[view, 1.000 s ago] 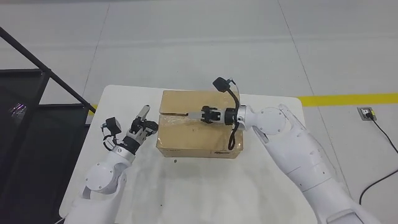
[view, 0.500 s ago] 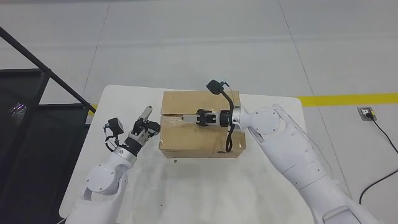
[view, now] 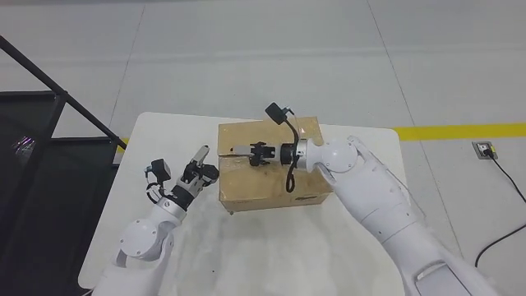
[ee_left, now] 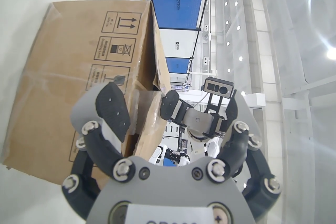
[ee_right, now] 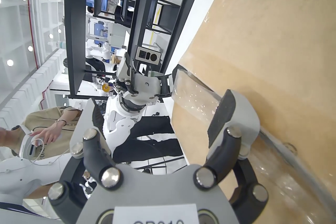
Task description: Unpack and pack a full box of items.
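Observation:
A taped brown cardboard box [view: 275, 177] stands closed in the middle of the white table [view: 164, 136]. My right gripper [view: 256, 152] lies over the box top near its left end, open. One of its fingers [ee_right: 229, 112] rests on the box top [ee_right: 262, 38] beside a lifted strip of clear tape [ee_right: 190, 93]. My left gripper [view: 202, 173] is at the box's left end, open, with one pad [ee_left: 113, 109] against the printed side of the box [ee_left: 78, 57] and the taped top corner between its fingers. The box's contents are hidden.
A black metal rack [view: 33, 144] stands just off the table's left side. Bare table surface lies in front of the box [view: 271, 247] and to its left. The floor with a yellow line [view: 460, 131] lies beyond the right edge.
My right gripper has slid leftward along the box top. The left gripper has moved right, up to the box's end. The box has shifted slightly right and turned a little.

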Tool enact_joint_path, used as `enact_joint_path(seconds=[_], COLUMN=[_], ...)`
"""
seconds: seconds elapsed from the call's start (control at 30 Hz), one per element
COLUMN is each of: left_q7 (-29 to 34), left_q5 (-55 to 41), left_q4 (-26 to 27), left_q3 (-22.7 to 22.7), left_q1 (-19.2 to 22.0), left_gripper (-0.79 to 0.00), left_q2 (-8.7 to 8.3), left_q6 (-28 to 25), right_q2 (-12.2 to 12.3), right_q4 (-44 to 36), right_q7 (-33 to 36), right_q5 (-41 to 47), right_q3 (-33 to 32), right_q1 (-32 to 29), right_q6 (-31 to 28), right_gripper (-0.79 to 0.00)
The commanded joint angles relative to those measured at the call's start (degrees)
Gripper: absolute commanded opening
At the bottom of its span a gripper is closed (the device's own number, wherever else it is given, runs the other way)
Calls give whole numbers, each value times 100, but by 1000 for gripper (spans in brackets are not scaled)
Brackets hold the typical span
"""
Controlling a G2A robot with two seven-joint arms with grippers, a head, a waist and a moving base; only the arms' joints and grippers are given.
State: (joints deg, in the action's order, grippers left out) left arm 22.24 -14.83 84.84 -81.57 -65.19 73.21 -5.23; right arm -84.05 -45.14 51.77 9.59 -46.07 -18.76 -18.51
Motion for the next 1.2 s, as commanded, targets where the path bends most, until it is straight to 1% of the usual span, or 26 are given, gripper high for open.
enact_joint_path(seconds=[0.0, 0.07, 0.2, 0.43, 0.6, 0.73, 0.83, 0.93, 1.0, 1.17], left_q7=[-1, 5, 9, 31, 11, 15, 32, 42, 52, 106], left_q5=[-3, -4, -15, -69, -234, -332, -366, -393, -401, -406], left_q4=[-4, -4, -17, -62, -147, -192, -189, -176, -167, -152], left_q3=[17, 30, 34, 30, -70, -181, -241, -274, -283, -324], left_q1=[-6, -9, -10, -2, -23, -42, -47, -45, -37, 15], left_gripper=[0, 0, 0, 0, 0, 0, 0, 0, 0, 0], left_q2=[1, 1, 0, -3, -10, -23, -34, -41, -44, -58], left_q6=[1, -2, 1, -16, -63, -76, -76, -66, -62, -24], right_q2=[-77, -166, -351, -698, -914, -1039, -1088, -1083, -1056, -945], right_q4=[185, 388, 752, 1283, 1619, 1891, 2110, 2329, 2443, 2681], right_q7=[57, 145, 294, 155, 39, 255, 455, 710, 976, 1115], right_q5=[178, 357, 608, 838, 1001, 1152, 1206, 1291, 1303, 1209], right_q3=[57, 122, 273, 522, 606, 616, 592, 505, 455, 322], right_q1=[87, 182, 340, 531, 612, 707, 795, 875, 928, 1056], right_q6=[75, 111, -6, -187, -349, -402, -449, -536, -562, -490], right_gripper=[0, 0, 0, 0, 0, 0, 0, 0, 0, 0])
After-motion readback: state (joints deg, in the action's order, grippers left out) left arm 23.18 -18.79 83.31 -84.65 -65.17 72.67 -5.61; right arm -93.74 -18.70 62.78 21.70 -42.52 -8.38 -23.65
